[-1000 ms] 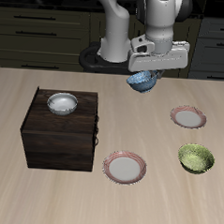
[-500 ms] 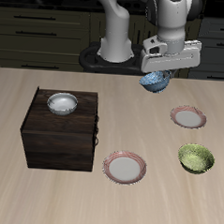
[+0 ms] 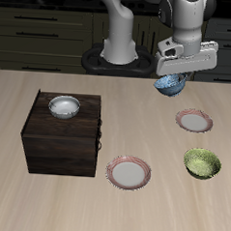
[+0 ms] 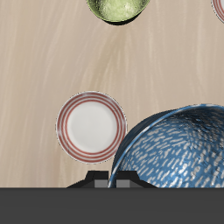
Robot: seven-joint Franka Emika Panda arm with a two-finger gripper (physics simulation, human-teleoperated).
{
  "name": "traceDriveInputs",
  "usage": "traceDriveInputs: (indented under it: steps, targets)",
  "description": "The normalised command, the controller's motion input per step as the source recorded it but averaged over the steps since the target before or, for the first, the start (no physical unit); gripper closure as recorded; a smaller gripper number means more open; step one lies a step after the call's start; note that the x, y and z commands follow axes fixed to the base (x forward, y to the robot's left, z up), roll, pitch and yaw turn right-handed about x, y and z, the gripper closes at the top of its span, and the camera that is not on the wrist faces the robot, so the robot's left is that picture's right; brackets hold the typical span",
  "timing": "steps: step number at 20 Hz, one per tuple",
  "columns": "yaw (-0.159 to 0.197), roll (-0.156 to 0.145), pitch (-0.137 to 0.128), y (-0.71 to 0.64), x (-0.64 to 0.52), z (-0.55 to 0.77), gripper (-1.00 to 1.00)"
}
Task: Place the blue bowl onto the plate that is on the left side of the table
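the gripper [image 3: 174, 80] hangs above the back part of the table [image 3: 21, 102] with the blue bowl [image 3: 171, 85] held just under it, well clear of the wood. the fingers themselves are mostly hidden behind the gripper body and the bowl, but since the bowl hangs in the air beneath them, they are judged to be pinching its rim. in the wrist view the blue bowl [image 4: 179, 149] fills the space next to the gripper, its speckled inside facing the camera, and the rim runs right up to the dark gripper body.

the plate [image 3: 195, 120] meant for it lies on the table nearer the front edge than the bowl, not directly under it. the wrist view shows the same plate [image 4: 90, 126] flat and bare, beside the bowl's outline. the green bowl [image 3: 202, 163] sits nearer still to the front edge, close to that plate. a second plate [image 3: 129, 172] lies by the dark cabinet [image 3: 63, 138], which carries a grey-white bowl [image 3: 64, 107] on top.

the blue bowl looks rigid and light, probably glazed, so smooth and likely to slip or swing in a one-sided pinch. the rim wall is the sensible place to hold it, one finger inside and one outside. it would likely chip if dropped, so a low, level set-down on the plate suits it.
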Motion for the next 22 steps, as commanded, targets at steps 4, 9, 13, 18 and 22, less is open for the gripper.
traceDriveInputs:
  steps: [4,9,13,18,22]
  targets:
    - [0.003,0.045,0.012,0.43,-0.02,-0.02,1.0]
    - [0.002,0.038,0.018,0.38,-0.04,-0.05,1.0]
    - [0.02,0.028,0.004,0.31,-0.04,-0.03,1.0]
    - [0.001,0.005,-0.005,0.2,0.01,0.06,1.0]
    - [0.005,-0.03,-0.017,0.1,0.08,0.05,1.0]
